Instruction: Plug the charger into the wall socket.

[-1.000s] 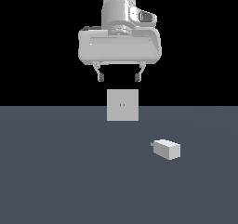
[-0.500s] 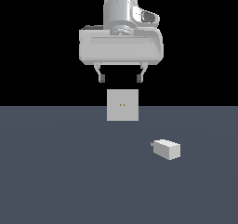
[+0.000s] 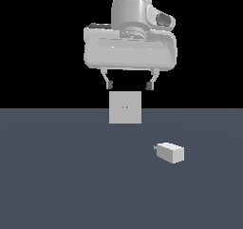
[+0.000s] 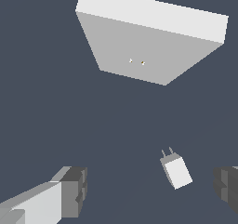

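Observation:
The charger (image 3: 170,152) is a small white block lying on the dark floor toward the exterior view's right, its prong stub facing the exterior view's left. In the wrist view the charger (image 4: 176,170) shows two short prongs aimed toward the wall socket (image 4: 148,49). The wall socket (image 3: 125,107) is an upright light-grey square plate with two tiny orange dots at its centre. My gripper (image 3: 129,85) hangs open in the air just above the plate's top edge, holding nothing. Two fingertips show in the wrist view, apart from the charger.
A dark grey floor (image 3: 61,176) spreads around both objects, with a black background behind. Nothing else stands in view.
The gripper has drifted slightly toward the exterior view's right and turned a little. The charger and socket have not moved.

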Controlling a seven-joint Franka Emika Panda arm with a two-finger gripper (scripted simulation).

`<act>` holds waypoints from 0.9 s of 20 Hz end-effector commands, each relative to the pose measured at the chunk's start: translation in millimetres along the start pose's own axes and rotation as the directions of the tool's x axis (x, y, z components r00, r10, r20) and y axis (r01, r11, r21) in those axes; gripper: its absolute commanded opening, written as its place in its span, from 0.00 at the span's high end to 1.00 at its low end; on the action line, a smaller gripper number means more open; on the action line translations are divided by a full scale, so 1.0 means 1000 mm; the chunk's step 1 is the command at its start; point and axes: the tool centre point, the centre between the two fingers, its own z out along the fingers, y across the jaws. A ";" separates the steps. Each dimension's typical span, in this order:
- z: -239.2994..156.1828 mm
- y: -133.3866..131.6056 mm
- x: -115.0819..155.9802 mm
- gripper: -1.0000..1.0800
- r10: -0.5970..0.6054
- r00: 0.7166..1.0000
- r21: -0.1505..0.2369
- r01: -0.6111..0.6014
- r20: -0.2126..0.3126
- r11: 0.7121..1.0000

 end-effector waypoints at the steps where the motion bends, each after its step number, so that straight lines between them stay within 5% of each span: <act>1: 0.005 0.005 -0.007 0.04 -0.028 0.999 0.004 0.028 -0.023 1.000; 18: 0.040 0.039 -0.039 0.04 -0.195 0.967 0.023 0.202 -0.163 0.979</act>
